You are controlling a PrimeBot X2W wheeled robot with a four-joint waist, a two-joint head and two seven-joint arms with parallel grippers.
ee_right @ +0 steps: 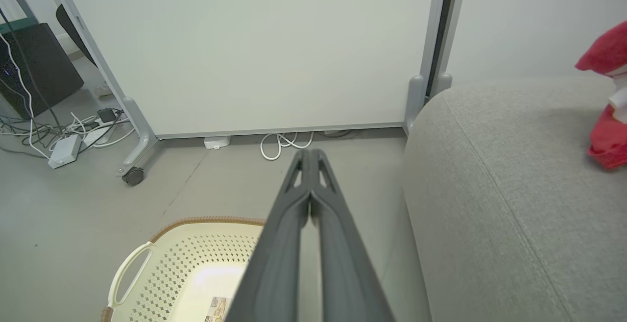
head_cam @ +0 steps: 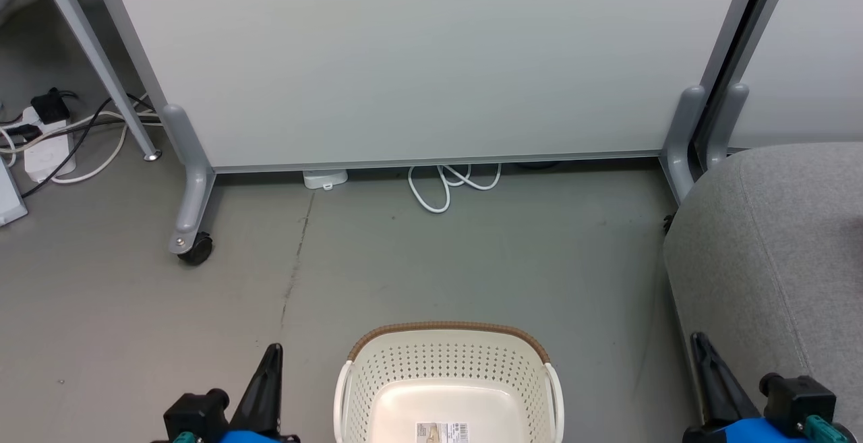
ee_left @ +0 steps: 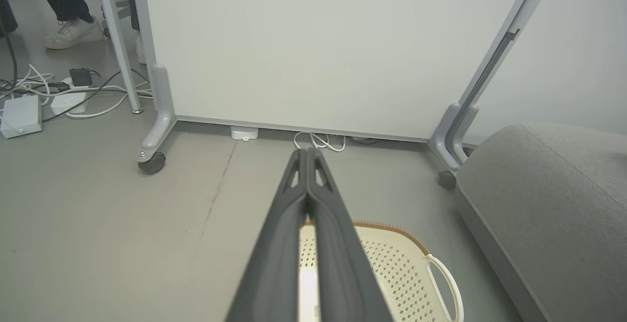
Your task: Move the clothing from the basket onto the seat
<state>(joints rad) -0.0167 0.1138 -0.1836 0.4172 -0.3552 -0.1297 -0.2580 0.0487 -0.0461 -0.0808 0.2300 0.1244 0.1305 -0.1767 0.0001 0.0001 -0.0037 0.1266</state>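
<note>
clothing (ee_right: 608, 141) cut off at edge — basket (head_cam: 446, 329) cropped

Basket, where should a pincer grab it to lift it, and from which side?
Probably the white loop handle on the left side of the basket: it stands off the perforated wall, so one finger can slip through the gap from above. The left pincer, shut now, is nearest and would come in from the left after opening.

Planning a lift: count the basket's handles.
2. One handle is on the left side of the basket, the other on its right side. The basket's near end is cut off, so more may be hidden.
</note>
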